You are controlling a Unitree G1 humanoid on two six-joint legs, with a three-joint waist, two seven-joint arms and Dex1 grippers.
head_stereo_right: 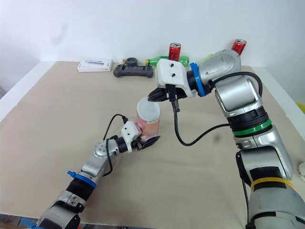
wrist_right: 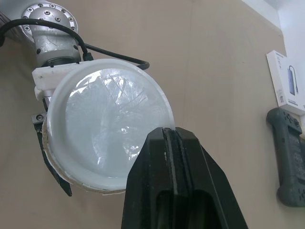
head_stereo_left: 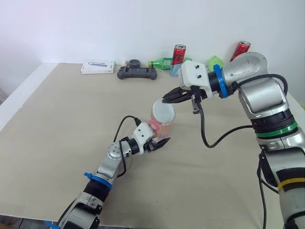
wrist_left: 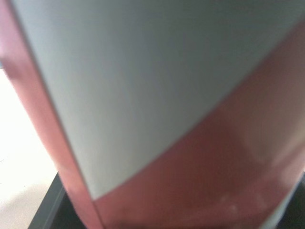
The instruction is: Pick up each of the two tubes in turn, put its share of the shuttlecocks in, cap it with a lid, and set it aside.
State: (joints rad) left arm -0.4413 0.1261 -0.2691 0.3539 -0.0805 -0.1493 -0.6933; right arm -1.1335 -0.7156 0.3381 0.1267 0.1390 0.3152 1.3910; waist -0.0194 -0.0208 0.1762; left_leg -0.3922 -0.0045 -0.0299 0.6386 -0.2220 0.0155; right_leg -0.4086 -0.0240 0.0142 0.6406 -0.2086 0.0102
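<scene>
A red and white tube (head_stereo_left: 162, 126) stands tilted over the middle of the table, held near its base by my left gripper (head_stereo_left: 159, 142), which is shut on it. The tube's side fills the left wrist view (wrist_left: 167, 119). A translucent white lid (wrist_right: 105, 129) sits on the tube's mouth, and white feather shapes show faintly through it. My right gripper (head_stereo_left: 167, 100) is shut with nothing between its fingers. Its tips are at the lid's far rim (head_stereo_right: 151, 106), just above it; I cannot tell whether they touch it.
Along the table's back edge lie a white box (head_stereo_left: 97, 67), a black game controller (head_stereo_left: 137, 72), a green bottle (head_stereo_left: 162, 63), two red cans (head_stereo_left: 179, 53) (head_stereo_left: 241, 48) and a green object (head_stereo_left: 215, 61). The table's left edge (head_stereo_left: 19, 98) runs diagonally.
</scene>
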